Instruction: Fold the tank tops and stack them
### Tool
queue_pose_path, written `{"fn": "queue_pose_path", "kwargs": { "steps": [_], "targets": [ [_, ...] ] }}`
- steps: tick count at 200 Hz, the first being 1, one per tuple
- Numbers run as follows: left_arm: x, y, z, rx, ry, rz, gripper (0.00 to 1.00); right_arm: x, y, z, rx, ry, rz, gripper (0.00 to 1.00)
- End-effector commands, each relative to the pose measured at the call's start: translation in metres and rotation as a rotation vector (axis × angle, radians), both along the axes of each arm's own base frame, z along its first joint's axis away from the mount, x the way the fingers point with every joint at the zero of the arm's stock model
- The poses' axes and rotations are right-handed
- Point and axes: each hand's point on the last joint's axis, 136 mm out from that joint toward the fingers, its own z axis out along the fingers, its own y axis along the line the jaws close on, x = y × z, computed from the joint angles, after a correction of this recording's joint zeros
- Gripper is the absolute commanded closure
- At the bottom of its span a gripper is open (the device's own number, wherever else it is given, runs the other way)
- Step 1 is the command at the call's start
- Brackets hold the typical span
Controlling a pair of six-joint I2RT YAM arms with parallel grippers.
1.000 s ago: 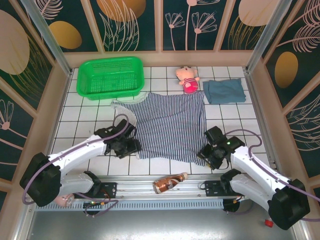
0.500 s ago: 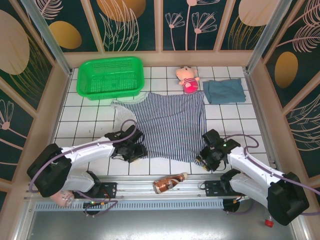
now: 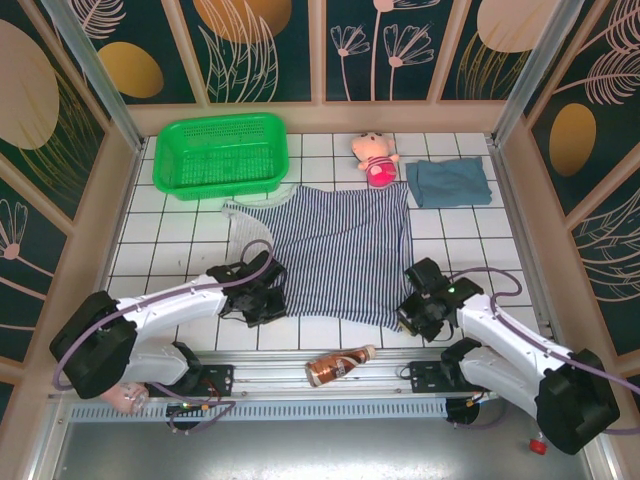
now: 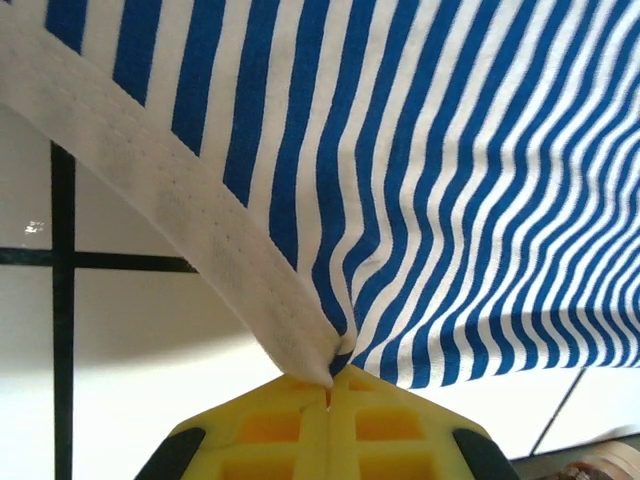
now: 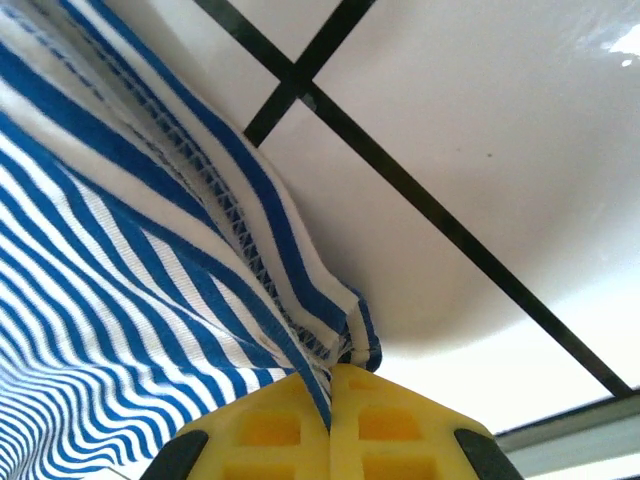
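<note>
Grip confirmed: my left gripper [image 4: 328, 383] and right gripper [image 5: 332, 370] each pinch a near corner of the striped tank top [image 3: 345, 250].

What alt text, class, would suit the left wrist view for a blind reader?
The left gripper has its yellow jaws shut on the white-hemmed corner of the striped tank top, which spreads away over a white tiled table.

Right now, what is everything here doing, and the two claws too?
striped tank top: spread flat, both near corners pinched.
teal tank top: folded, lying far right.
green basket: upright, looks empty.
pink doll: lying down.
bottle: lying on its side.
left gripper: shut on striped tank top.
right gripper: shut on striped tank top.
</note>
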Motion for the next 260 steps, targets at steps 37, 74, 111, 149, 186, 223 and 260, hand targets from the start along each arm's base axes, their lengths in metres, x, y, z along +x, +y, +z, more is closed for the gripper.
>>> {"fn": "queue_pose_path", "kwargs": {
  "steps": [37, 74, 111, 149, 186, 223, 260],
  "targets": [
    [0.018, -0.017, 0.029, -0.024, -0.020, -0.096, 0.95, 0.029, -0.007, 0.037, -0.066, -0.074, 0.021, 0.99],
    [0.048, -0.005, 0.033, -0.001, -0.048, -0.092, 0.95, 0.061, -0.008, 0.048, -0.034, -0.129, 0.002, 0.99],
    [0.071, -0.004, 0.030, 0.002, -0.047, -0.123, 0.95, 0.079, -0.009, 0.045, -0.007, -0.139, -0.001, 0.99],
    [0.094, -0.001, 0.024, 0.030, -0.044, -0.155, 0.94, 0.096, -0.016, 0.038, -0.005, -0.149, -0.018, 0.99],
    [0.111, -0.006, 0.017, 0.038, -0.038, -0.188, 0.92, 0.111, -0.017, 0.029, 0.001, -0.144, -0.026, 0.98],
    [0.129, -0.005, 0.006, 0.069, -0.028, -0.203, 0.91, 0.131, -0.018, 0.021, 0.009, -0.151, -0.031, 0.97],
    [0.142, -0.007, -0.003, 0.089, -0.021, -0.221, 0.90, 0.146, -0.023, 0.017, 0.009, -0.153, -0.049, 0.94]
  ]
}}
